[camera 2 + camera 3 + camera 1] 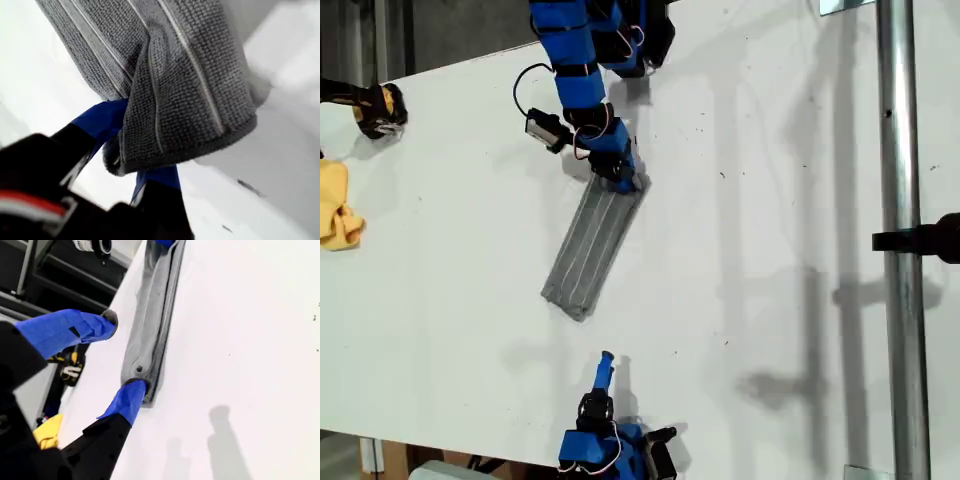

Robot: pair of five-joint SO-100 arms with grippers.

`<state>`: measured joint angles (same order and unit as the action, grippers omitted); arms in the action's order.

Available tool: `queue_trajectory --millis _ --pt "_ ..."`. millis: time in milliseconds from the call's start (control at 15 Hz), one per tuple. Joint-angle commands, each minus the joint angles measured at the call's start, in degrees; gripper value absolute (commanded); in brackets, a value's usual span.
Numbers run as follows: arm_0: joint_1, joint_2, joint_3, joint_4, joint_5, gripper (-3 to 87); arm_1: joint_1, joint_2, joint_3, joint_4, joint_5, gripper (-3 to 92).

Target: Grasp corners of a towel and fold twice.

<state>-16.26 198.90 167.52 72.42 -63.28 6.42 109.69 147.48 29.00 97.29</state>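
Note:
The towel point(592, 247) lies on the white table point(770, 200) folded into a narrow grey striped strip, running diagonally near the middle of the exterior view. My first gripper point(623, 176) is shut on its far end, and the first wrist view shows the cloth point(190, 75) bunched between the blue fingers point(102, 120) of that gripper point(132, 147). My second gripper point(606, 362) stands open near the table's front edge, a short way from the strip's near end point(142, 365). In the second wrist view its blue fingertips point(129, 399) are spread wide. Single corners are hidden in the folds.
A yellow cloth point(338, 205) lies at the exterior view's left edge, with a yellow-black tool point(377, 106) above it. A metal pole point(900, 250) with a black clamp point(920, 240) runs down the exterior view's right side.

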Motion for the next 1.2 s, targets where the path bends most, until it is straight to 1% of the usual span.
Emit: queue_trajectory --millis 0,200,267,400,467,533,667,733,933,1133 --pt "0.44 0.44 -1.41 0.35 -0.18 20.4 -4.39 9.32 -1.49 12.48 0.35 0.1" --pt "0.35 0.44 -1.41 0.18 0.18 20.4 -11.87 27.60 -0.09 30.23 7.21 0.1" --pt "0.26 0.44 -1.41 0.18 0.18 20.4 -14.94 31.90 0.00 34.72 10.11 0.1" --pt "-0.09 0.44 -1.49 0.00 0.70 20.4 -21.27 35.60 0.09 39.29 15.91 0.0" --pt "-0.09 0.44 -1.58 0.00 0.70 20.4 -24.35 36.56 0.26 39.81 18.46 0.0" --pt "-0.09 0.44 -1.58 0.00 0.70 20.4 -25.40 37.35 0.26 37.62 17.75 0.0" --pt "-0.26 0.44 -1.58 -0.18 1.14 20.4 -20.74 34.01 -3.52 28.56 7.91 0.0" --pt "-0.26 0.44 -1.85 -0.18 1.23 20.4 -17.58 28.04 -9.49 26.46 1.76 0.0" --pt "-0.35 0.44 -2.37 -0.09 1.49 20.4 -10.63 7.12 -34.63 28.83 -13.36 0.0" --pt "-0.35 0.44 -2.46 -0.09 1.49 20.4 -5.63 -4.75 -50.71 32.17 -22.15 0.0"
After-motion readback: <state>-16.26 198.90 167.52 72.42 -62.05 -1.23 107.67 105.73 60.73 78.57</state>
